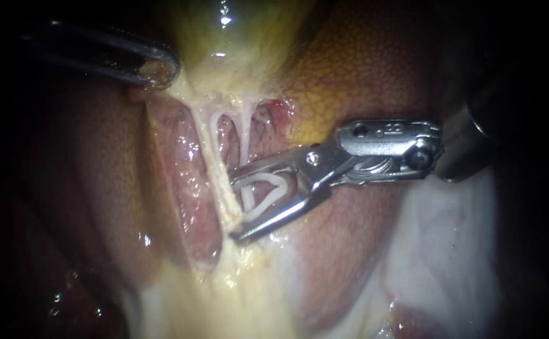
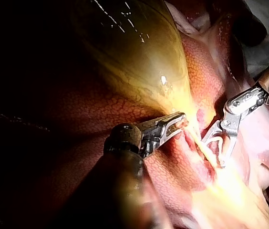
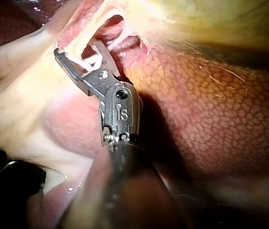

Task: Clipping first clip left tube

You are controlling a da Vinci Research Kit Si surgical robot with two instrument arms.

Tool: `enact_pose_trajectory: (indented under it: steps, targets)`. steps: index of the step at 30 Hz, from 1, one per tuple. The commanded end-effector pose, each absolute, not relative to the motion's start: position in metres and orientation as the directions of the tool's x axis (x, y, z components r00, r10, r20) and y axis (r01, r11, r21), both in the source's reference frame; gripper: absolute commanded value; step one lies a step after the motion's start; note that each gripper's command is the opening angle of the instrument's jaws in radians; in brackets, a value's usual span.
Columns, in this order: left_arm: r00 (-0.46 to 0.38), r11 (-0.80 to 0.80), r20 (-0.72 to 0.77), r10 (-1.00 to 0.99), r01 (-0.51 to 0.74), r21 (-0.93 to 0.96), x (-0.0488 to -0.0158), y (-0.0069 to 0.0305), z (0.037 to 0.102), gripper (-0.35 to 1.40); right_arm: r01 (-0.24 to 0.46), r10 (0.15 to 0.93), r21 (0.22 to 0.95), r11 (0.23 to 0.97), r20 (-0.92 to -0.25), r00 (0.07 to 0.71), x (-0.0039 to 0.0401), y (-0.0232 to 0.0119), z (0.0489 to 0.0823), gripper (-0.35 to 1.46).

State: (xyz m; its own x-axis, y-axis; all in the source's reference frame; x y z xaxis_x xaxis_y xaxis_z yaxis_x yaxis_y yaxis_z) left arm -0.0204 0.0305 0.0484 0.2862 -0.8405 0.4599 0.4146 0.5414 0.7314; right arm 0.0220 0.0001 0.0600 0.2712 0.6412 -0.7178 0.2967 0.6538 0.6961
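Right tool [image 1: 235, 209]: it comes in from the right in the endoscope view, and we see its two jaws spread wide in a V that points at the tubes
Right tool state: though far apart, both jaws bear on the white clip [image 1: 281, 183] seated between them, one leg of the clip along each jaw, so we read the tool as clamped on the open clip
Left tube [image 1: 208, 144]: a pale strand running down from the gallbladder neck; it crosses the mouth of the right tool just at the jaw tips, touching the upper tip, and we cannot tell whether it lies inside the clip
Right tube [image 1: 246, 135]: just beside the left tube, a thinner strand that passes behind the upper jaw
Left tool [image 1: 161, 70]: well apart from the right tool, up at the gallbladder neck, its jaws together and clamped on a fold of yellowish gallbladder wall
Gallbladder [image 1: 237, 37]: yellow-green and glistening, above both tubes
Liver [image 1: 362, 69]: mottled orange-red, behind and beside the right tool
Pale tissue [image 1: 444, 238]: whitish, below the right tool
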Motion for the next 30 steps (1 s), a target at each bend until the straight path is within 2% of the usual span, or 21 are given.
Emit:
enact_pose_trajectory:
  steps: [1, 12, 21, 24, 30]
  targets:
    - [0.286, 0.542, 0.460, -0.840, 0.415, 0.731, -0.0204, 0.0305, 0.0484, -0.35, 0.308, 0.641, 0.693, 0.652, -0.721, 0.264, 0.0223, -0.0001, 0.0597, 0.51]
    - [0.286, 0.542, 0.460, -0.840, 0.415, 0.731, -0.0204, 0.0305, 0.0484, -0.35, 0.405, 0.654, 0.671, 0.622, -0.729, 0.202, 0.0235, -0.0023, 0.0570, 0.49]
    - [0.286, 0.542, 0.460, -0.840, 0.415, 0.731, -0.0204, 0.0305, 0.0484, -0.35, 0.423, 0.650, 0.666, 0.614, -0.731, 0.206, 0.0242, -0.0036, 0.0555, 0.44]
    - [0.286, 0.542, 0.460, -0.840, 0.415, 0.731, -0.0204, 0.0305, 0.0484, -0.35, 0.425, 0.651, 0.665, 0.614, -0.731, 0.204, 0.0243, -0.0037, 0.0554, 0.37]
    - [0.286, 0.541, 0.460, -0.841, 0.415, 0.731, -0.0204, 0.0304, 0.0484, -0.35, 0.417, 0.635, 0.668, 0.616, -0.735, 0.238, 0.0243, -0.0039, 0.0553, 0.00]
